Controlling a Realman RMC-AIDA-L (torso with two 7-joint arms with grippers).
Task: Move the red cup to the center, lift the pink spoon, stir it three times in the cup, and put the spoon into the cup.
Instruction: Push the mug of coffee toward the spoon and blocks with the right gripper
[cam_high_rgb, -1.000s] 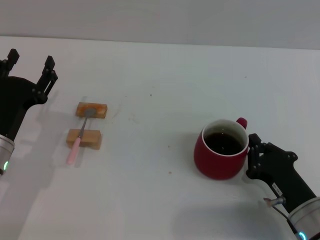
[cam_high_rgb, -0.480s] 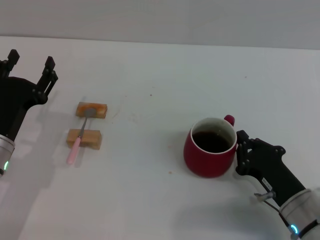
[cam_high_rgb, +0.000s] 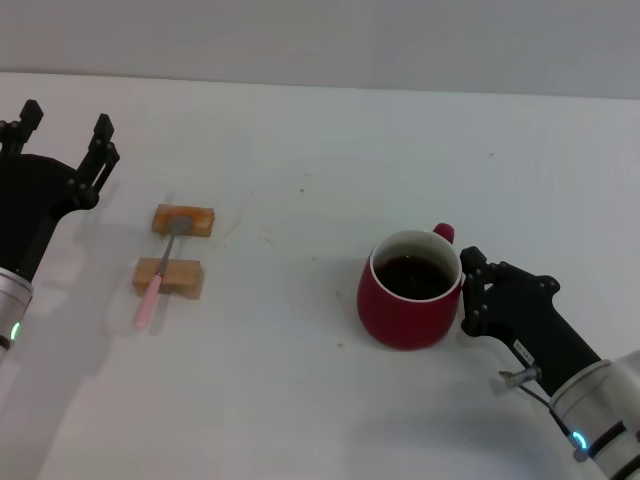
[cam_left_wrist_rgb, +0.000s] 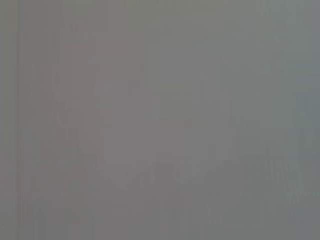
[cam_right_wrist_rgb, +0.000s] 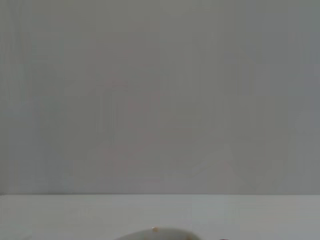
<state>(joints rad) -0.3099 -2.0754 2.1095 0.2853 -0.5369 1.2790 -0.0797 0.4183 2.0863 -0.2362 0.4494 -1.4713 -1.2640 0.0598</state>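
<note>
- The red cup (cam_high_rgb: 408, 303) stands upright on the white table (cam_high_rgb: 330, 160), right of its middle and toward the near edge, its small handle (cam_high_rgb: 442, 233) pointing to the far side and its inside dark.
- The right gripper (cam_high_rgb: 468, 292) is pressed against the cup's right wall; its black fingers (cam_high_rgb: 472, 268) touch the cup, but whether they clamp it or only rest against it cannot be told.
- The pink spoon (cam_high_rgb: 158, 278) lies well apart, on the left side of the table, bridged across two orange-tan blocks (cam_high_rgb: 168, 276): the grey bowl rests on the far block (cam_high_rgb: 183, 219), the pink handle crosses the near one and overhangs toward the near edge.
- Open table lies between spoon and cup, only a few dark specks on it.
- The left gripper (cam_high_rgb: 62, 130) hovers at the table's left edge, beyond the blocks, its two fingers spread wide with nothing between them.
- Count: one cup, one spoon, two blocks, two grippers.
- The left wrist view is a featureless grey.
</note>
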